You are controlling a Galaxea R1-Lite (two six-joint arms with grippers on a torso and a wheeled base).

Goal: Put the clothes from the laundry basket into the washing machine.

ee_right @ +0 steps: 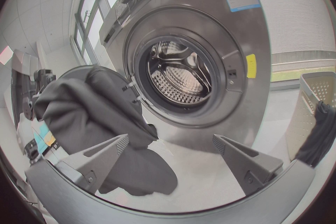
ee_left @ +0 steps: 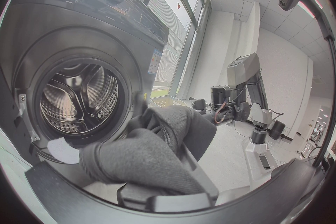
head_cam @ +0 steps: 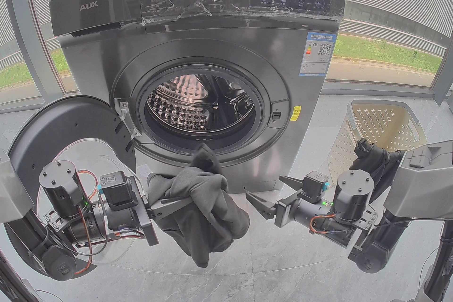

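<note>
Tightly closed left pincer (head_cam: 188, 202) on grey garment (head_cam: 214, 222), right pincer (head_cam: 264, 186) spread wide

Bunched dark grey garment (head_cam: 203, 208) hanging just before open-doored washing machine (head_cam: 283, 57); cream laundry basket (head_cam: 384, 123) at its right, black cloth (head_cam: 375, 161) draped over rim.

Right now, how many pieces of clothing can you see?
2. A grey garment hangs from the left gripper in front of the washing machine; a dark one is draped over the rim of the laundry basket. More may lie hidden inside the basket.
</note>
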